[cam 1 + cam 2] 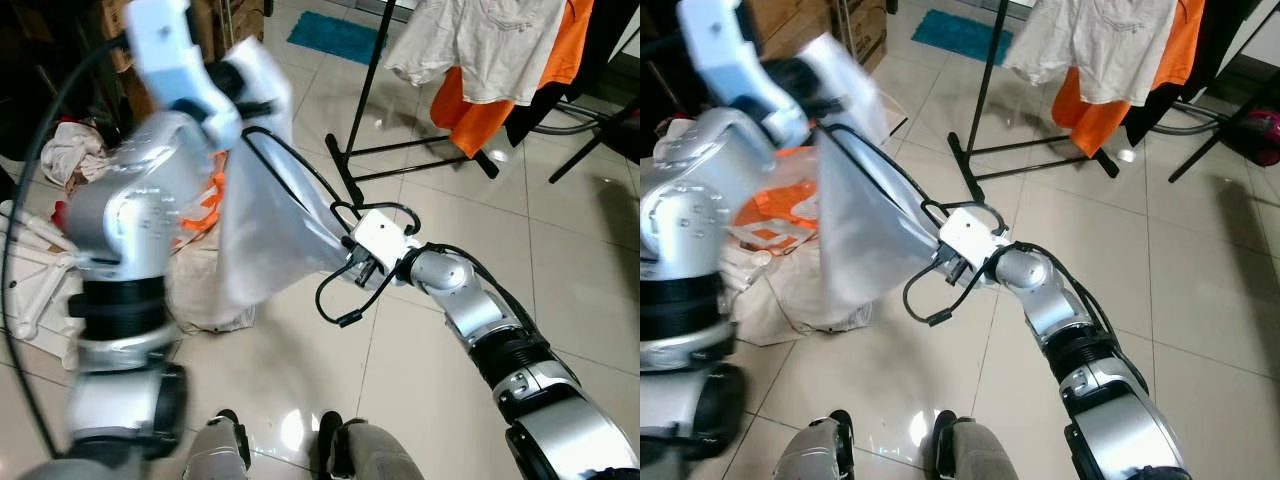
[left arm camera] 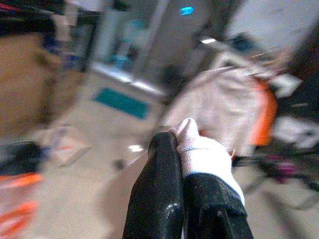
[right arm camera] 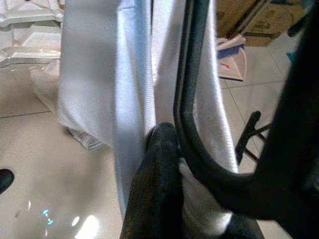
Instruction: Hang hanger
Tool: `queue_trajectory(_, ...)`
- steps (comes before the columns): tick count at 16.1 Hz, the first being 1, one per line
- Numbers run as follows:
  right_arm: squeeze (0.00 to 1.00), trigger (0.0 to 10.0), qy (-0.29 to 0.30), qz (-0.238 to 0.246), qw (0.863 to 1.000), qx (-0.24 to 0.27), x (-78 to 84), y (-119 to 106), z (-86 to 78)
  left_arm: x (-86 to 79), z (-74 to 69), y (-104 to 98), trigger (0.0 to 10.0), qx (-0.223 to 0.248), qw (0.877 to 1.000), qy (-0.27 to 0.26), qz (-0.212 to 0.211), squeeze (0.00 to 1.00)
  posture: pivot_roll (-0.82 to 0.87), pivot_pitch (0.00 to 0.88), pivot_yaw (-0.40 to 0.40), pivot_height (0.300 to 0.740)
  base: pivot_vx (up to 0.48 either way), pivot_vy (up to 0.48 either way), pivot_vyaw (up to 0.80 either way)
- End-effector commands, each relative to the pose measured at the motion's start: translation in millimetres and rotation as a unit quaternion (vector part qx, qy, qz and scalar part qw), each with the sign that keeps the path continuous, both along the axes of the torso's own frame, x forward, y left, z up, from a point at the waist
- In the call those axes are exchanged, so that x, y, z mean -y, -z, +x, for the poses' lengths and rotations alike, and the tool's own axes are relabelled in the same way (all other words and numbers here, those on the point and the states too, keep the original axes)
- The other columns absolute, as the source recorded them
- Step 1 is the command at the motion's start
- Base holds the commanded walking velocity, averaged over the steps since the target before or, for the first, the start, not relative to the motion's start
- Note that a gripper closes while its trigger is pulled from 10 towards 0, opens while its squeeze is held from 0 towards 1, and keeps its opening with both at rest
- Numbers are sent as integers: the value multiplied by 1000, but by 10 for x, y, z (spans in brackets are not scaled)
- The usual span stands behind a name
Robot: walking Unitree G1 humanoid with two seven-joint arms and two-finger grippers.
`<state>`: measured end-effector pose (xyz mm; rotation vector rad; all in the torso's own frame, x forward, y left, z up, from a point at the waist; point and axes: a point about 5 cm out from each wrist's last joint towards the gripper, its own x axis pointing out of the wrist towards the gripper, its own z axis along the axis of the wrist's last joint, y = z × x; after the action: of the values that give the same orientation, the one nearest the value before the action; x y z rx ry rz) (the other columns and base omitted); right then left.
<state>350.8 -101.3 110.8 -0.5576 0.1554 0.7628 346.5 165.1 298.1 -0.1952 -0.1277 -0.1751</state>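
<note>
Hanging between both arms above the tiled floor, thin black plastic hanger [image 1: 880, 165] carrying limp white cloth garment [image 1: 855, 235]: light, rigid frame; left gripper [image 2: 182, 169] and right gripper [image 3: 172, 164] each pinch the fabric.

A: From the head we look forward and down; both eyes share the tiled floor [image 1: 420, 400] and clothes rack [image 1: 975, 110].

B: Our wrist cameras sit close, each sighting along its own fingers [image 2: 159, 199]; the left faces that rack, blurred.
</note>
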Motion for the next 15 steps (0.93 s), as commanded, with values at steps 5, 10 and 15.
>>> queue_trajectory(5,0,0,-44,71,996,-18,38,-133,-91,-482,75,220,10000,-17,994,-104,41,0,-45,207,-136,740,0,0,0)
queue_trajectory(10,0,0,-48,59,997,-20,17,-98,-113,-395,106,186,10000,-10,996,-88,17,0,-48,205,-137,740,0,0,0)
queue_trajectory(15,0,0,-19,-28,999,23,86,-6,-46,-300,68,11,10000,17,998,-60,-25,0,-46,206,-139,740,0,0,0)
